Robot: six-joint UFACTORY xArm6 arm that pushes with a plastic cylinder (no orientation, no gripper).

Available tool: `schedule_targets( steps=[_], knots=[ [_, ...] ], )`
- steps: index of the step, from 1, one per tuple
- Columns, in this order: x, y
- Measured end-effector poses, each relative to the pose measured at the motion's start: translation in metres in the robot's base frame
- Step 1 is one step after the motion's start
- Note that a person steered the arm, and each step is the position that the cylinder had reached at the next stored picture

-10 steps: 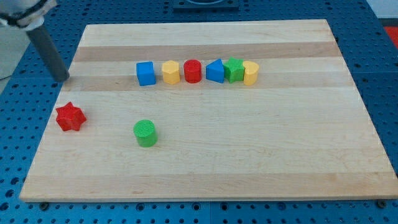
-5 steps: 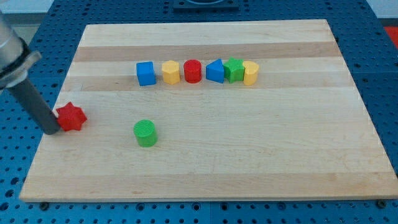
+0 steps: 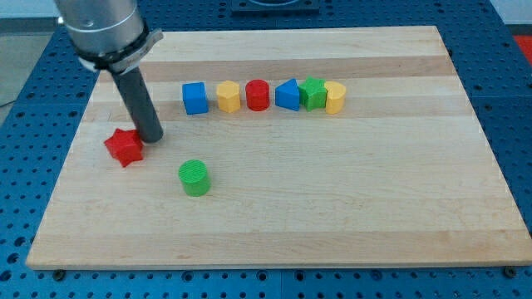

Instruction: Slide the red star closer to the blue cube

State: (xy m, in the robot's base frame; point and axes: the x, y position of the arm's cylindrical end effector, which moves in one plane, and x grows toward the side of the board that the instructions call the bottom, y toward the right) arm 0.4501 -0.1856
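Wooden board [image 3: 332, 208] on a blue perforated table [image 3: 25, 124], with the arm's dark rod entering from the view's upper left. Red star [image 3: 124, 147] lies near the board's left edge. My tip [image 3: 153, 138] stands at about 2 o'clock from the red star, just beside it and apparently touching its upper right point; the rod rises from there toward 11 o'clock to a grey cylindrical body [image 3: 100, 25]. The rod carries no fingers, so there is nothing to spread or pinch, only the bare tip on the wood. Green cylinder [image 3: 194, 178] sits alone at about 4 o'clock from the red star, apart from it. Blue cube [image 3: 194, 97] lies at about 2 o'clock from the red star and at about 1 o'clock from my tip, with bare wood between them; it forms the left end of a row across the upper board. To the cube's 3 o'clock follow, in order, a yellow block [image 3: 229, 95], a red cylinder [image 3: 258, 95], a blue triangular block [image 3: 288, 95], a green block [image 3: 313, 92] and a yellow block at the right end [image 3: 335, 97]. The last three touch one another; the shapes of the green and the two yellow blocks cannot be made out exactly.
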Motion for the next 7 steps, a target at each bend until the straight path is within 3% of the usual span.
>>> schedule_targets(
  steps=[1,2,3,4,5,7],
  knots=[
    [0.050,-0.004],
    [0.068,-0.027],
    [0.042,-0.051],
    [-0.005,-0.045],
    [-0.025,-0.040],
    [0.008,-0.045]
  ],
)
